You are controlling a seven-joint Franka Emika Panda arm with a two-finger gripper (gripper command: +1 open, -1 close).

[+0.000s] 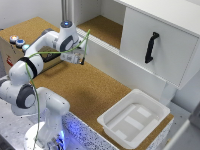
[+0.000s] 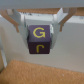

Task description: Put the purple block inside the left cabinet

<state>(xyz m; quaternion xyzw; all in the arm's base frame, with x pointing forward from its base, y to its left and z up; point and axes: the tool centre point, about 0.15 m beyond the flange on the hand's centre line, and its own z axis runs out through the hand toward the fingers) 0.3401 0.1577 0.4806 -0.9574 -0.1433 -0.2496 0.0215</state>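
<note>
The purple block point(image 2: 40, 40), a cube with yellow letters on its faces, hangs between my gripper's point(image 2: 40, 29) two fingers in the wrist view, clear of the cork below it. The gripper point(image 1: 79, 59) is shut on it. In the exterior view the gripper hovers above the cork counter, just in front of the white ledge of the left cabinet point(image 1: 102, 27), an open white-walled compartment with a cork floor. The block is too small to make out there.
A white door with a black handle point(image 1: 151, 47) fronts the section on the exterior view's right. A shallow white tray point(image 1: 150, 108) sits on the counter at the lower right. A cardboard box with coloured buttons point(image 1: 16, 40) stands at the left.
</note>
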